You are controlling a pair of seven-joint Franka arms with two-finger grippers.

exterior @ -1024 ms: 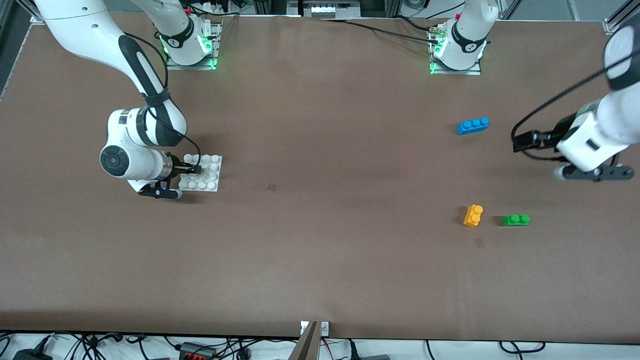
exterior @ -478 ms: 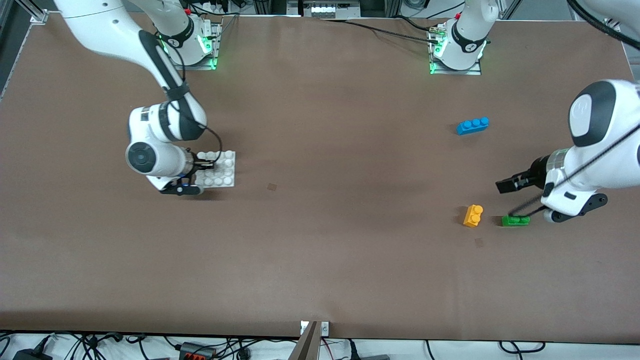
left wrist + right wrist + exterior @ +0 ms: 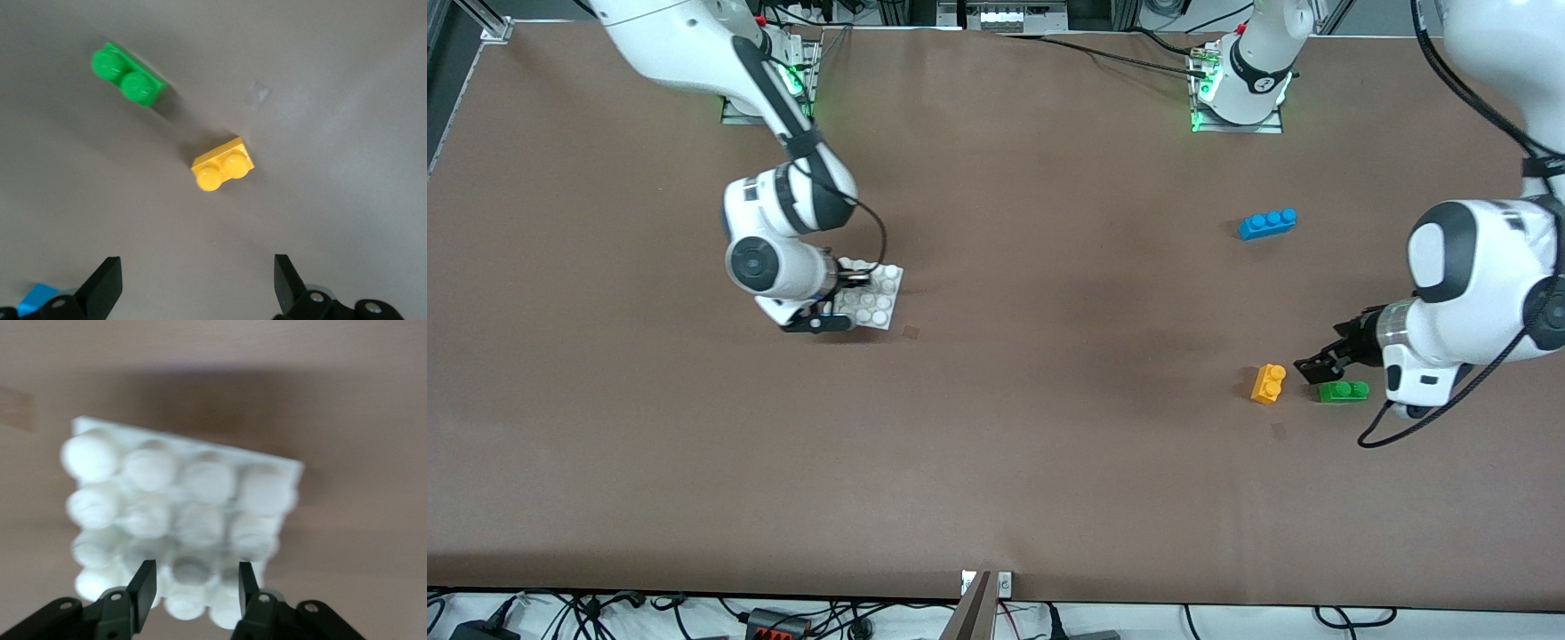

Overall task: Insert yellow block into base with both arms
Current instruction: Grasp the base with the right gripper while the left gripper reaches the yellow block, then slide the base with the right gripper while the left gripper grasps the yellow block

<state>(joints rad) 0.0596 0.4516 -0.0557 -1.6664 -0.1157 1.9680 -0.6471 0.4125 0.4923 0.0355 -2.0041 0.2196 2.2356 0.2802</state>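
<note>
Currently left gripper (image 3: 1316, 364) is spread wide over the table, holding nothing, just beside the green brick (image 3: 1344, 391); the yellow block (image 3: 1268, 383) lies on the table close by, toward the right arm's end. Right gripper (image 3: 193, 581) is part open at one edge of the base (image 3: 874, 299), near the table's middle.

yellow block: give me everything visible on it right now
The yellow block is a small yellow-orange brick of glossy plastic with two round studs on top. It lies flat, studs up, on the brown table, beside the green brick without touching it. The left gripper hangs open above and beside it, not touching it.
</note>
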